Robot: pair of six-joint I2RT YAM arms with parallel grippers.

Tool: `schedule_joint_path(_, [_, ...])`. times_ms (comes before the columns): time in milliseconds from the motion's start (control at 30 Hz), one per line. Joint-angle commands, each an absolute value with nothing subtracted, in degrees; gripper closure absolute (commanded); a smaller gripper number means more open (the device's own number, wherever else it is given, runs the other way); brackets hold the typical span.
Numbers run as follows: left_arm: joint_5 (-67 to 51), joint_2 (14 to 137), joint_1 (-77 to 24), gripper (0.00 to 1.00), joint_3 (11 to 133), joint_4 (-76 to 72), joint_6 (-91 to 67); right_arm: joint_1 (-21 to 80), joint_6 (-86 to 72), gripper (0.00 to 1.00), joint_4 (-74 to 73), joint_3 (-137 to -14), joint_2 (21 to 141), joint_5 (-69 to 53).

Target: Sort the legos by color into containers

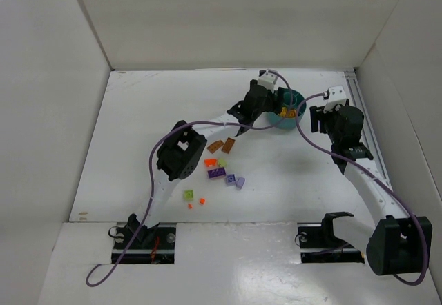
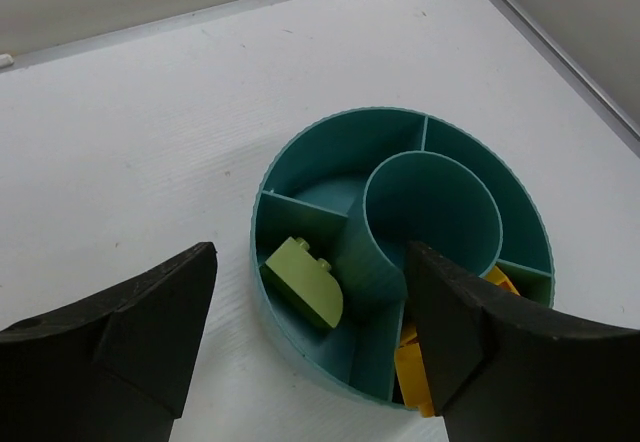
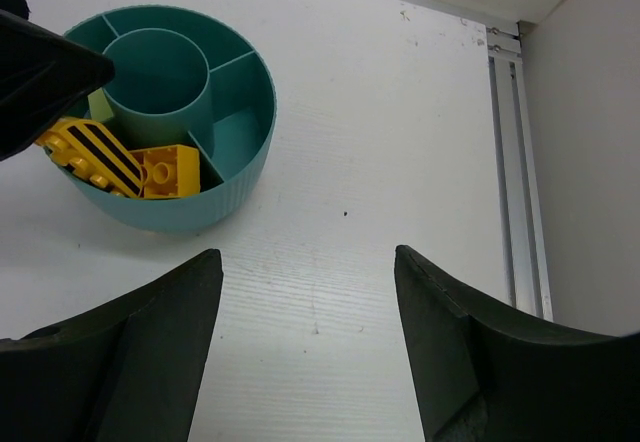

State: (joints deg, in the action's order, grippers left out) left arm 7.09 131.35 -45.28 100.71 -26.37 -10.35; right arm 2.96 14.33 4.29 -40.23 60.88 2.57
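You're hovering the left gripper (image 2: 311, 262), spread and empty, over the dish (image 2: 345, 115) toward the far-right corner. Loose legos (image 1: 222, 170) are lying mid-table toward the near-left, nearer this arm than the equally parted right gripper (image 3: 308, 282).

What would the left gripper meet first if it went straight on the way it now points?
Probably the teal dish, lying between the open fingers of the left gripper, at the compartment with the light green brick. Depth is unclear, so I cannot tell whether wall or brick first.
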Motion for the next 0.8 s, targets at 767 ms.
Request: schedule_joint_path(767, [9.84,83.11,-41.04,0.0,62.46,-13.83,-21.43,21.25,23.02,0.2,0.88,-42.28,59.68,-3.68])
